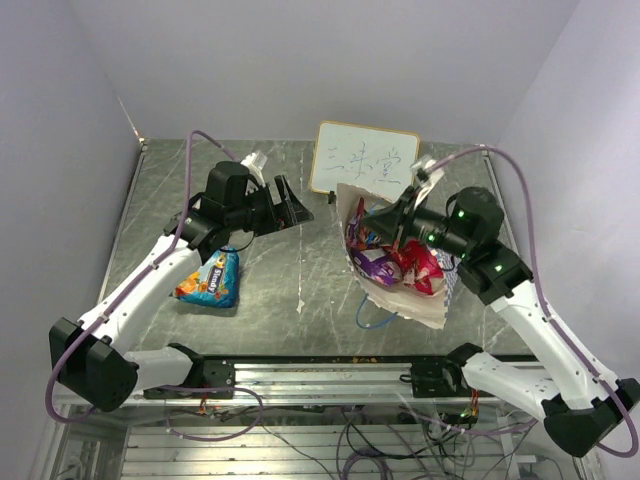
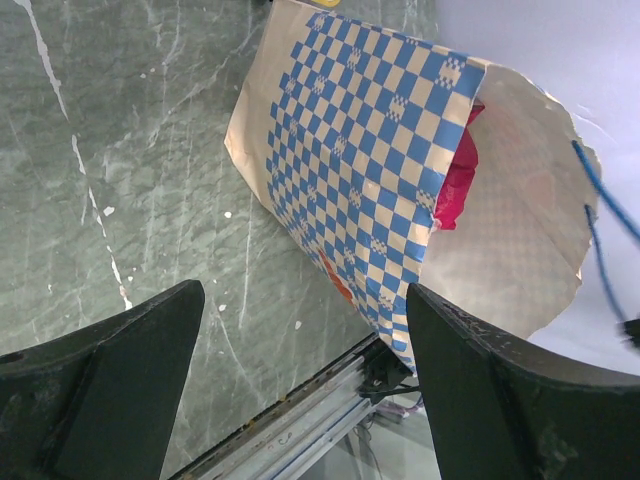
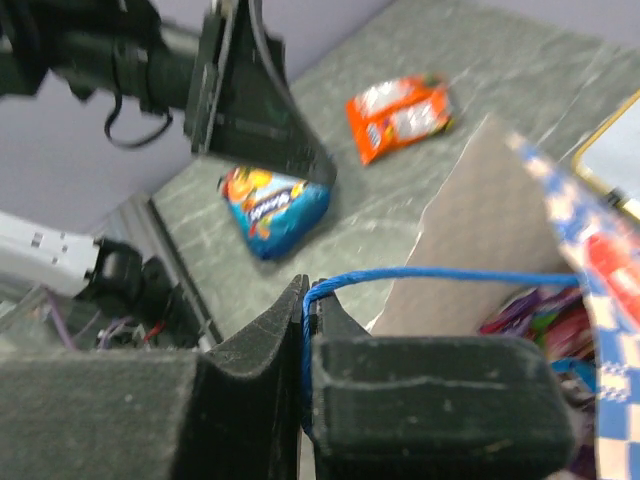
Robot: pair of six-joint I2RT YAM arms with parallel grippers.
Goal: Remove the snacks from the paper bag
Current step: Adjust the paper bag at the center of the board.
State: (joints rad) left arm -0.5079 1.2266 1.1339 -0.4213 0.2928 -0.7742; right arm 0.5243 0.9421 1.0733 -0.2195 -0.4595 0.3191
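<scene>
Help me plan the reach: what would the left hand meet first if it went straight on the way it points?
Probably the paper bag: its blue-checked side lies ahead of the open left hand, though depth is unclear.

The left gripper (image 2: 300, 300) stood open. Its two dark, matte fingers (image 2: 110, 385) occupied the lower left and lower right corners, set wide apart. Beyond the gap, a cream-tan paper bag (image 2: 350, 170) with a blue-white checked band extended from top centre to lower centre, with its mouth facing right. A pink-red shiny plastic packet (image 2: 460, 180) showed inside the mouth. A thin blue cord handle (image 2: 600, 182) crossed the right edge. A grey-green marbled table (image 2: 120, 150) filled the left of the frame. A metal rail (image 2: 310, 425) was visible at bottom centre.
</scene>
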